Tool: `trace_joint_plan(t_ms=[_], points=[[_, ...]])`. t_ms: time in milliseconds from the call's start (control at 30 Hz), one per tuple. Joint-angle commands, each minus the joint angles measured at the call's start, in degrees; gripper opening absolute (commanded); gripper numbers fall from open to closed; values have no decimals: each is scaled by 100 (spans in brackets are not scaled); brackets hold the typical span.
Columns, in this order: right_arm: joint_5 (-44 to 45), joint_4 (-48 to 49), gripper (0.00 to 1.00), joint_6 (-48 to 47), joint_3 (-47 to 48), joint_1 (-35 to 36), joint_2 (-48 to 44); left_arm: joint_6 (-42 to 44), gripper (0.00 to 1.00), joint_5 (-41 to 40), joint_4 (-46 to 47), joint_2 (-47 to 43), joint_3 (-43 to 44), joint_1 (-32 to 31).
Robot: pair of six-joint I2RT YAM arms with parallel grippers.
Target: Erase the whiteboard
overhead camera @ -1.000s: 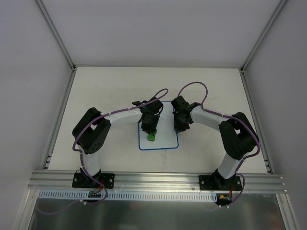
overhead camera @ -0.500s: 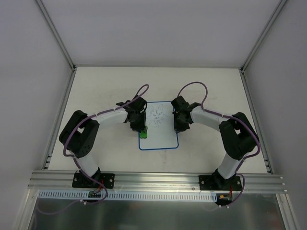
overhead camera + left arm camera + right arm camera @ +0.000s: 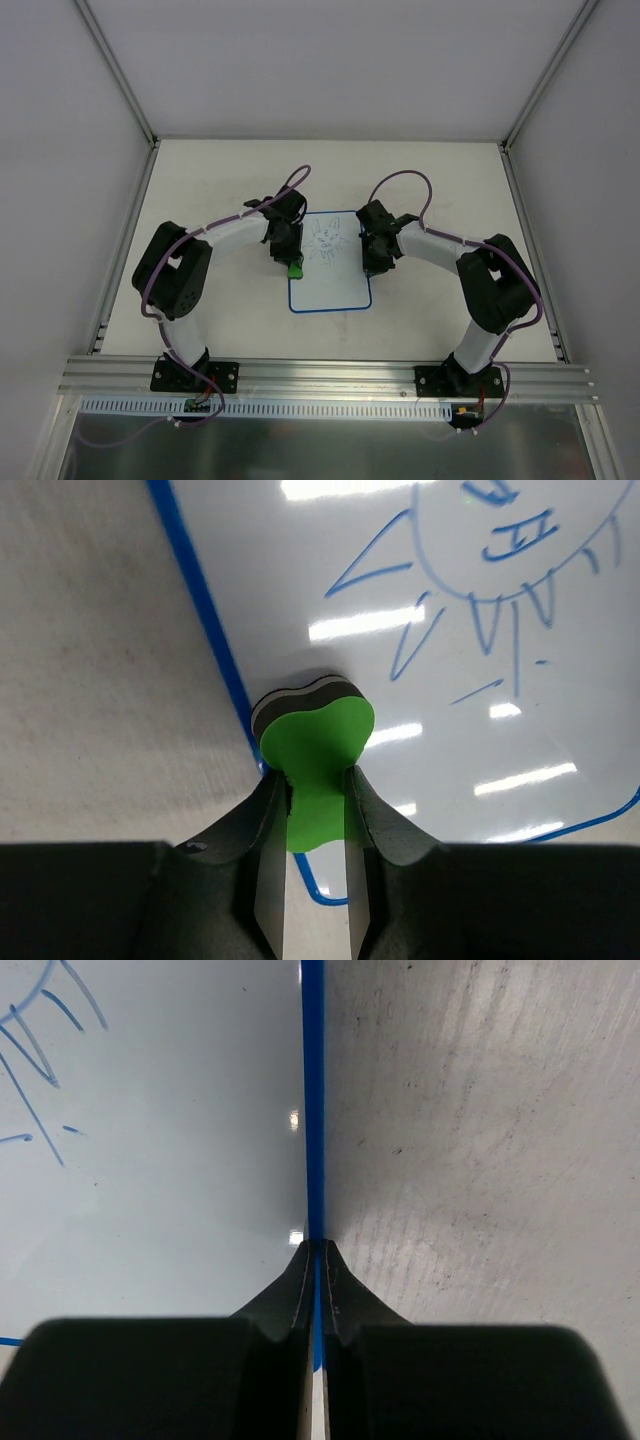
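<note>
The whiteboard [image 3: 335, 288] lies flat mid-table, white with a thin blue rim, and has a blue sun-like scribble [image 3: 325, 240] on its far half. My left gripper [image 3: 293, 264] is shut on a green bone-shaped eraser block [image 3: 296, 269] at the board's left edge. In the left wrist view the block [image 3: 315, 735] sits on the blue rim, with the scribble [image 3: 480, 580] to its upper right on the board [image 3: 450, 740]. My right gripper [image 3: 370, 262] is shut on the board's right rim [image 3: 313, 1110], fingers [image 3: 340, 1290] pinching it; the board surface [image 3: 150, 1180] lies to their left.
The board rests on a pale tabletop [image 3: 220, 190] inside white walls. A metal rail [image 3: 320, 375] runs along the near edge, with both arm bases on it. Bare table [image 3: 480, 1160] lies right of the board.
My left gripper has moved left and slightly away with the green block, from the board's middle to its left edge, uncovering the scribble. The right arm has not moved.
</note>
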Motion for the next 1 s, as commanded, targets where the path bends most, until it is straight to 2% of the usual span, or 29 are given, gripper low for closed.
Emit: trace_joint_plan(t_ms=[0,100,400,500,700,967], points=[[433,-207,0,-255,-152,-13,199,437,0,114,-137,512,827,-148],[389,-215,1,-264,-108,-13,234,534,0,326,-154,961,1232,-288],[354,-206,0,-264,-37,-13,217,639,0,528,-146,1569,1909,-1166],[372,-206,0,-246,-46,4,225,648,0,537,-146,1779,2050,-1281],[424,-215,0,-203,-116,13,190,569,0,-7,-233,1692,1797,-1115],[687,-399,0,-202,-81,13,181,446,0,-728,-699,1411,1427,-220]])
